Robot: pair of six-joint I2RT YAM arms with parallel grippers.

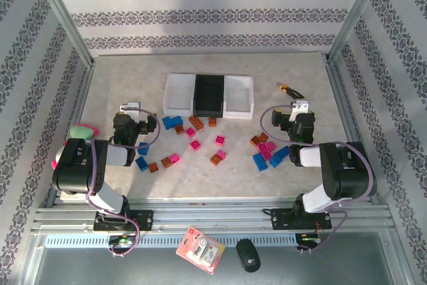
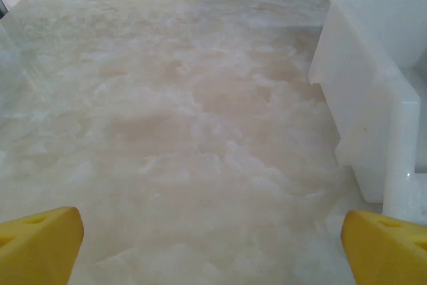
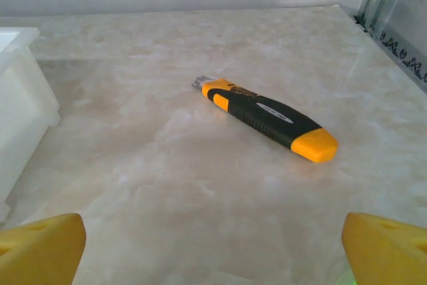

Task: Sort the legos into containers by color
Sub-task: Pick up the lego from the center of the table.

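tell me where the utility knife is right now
Overhead, the utility knife lies at the far right of the table, right of the right-hand white tray and just beyond the right claw; the right wrist camera shows it lying flat.

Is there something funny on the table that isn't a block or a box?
Yes. A yellow-and-black utility knife lies right of the trays, and a pink-and-green plush toy sits at the table's left edge. Neither belongs in the sorting.

3 trays (image 1: 176,95): 2 white, 1 black. About 24 legos (image 1: 195,145): roughly 7 blue, 8 magenta, 9 orange-brown, some too clustered to separate surely. 1 utility knife (image 3: 267,117), 1 plush toy (image 1: 81,128), 1 red-and-white packet (image 1: 200,249), 1 black mouse (image 1: 247,255).
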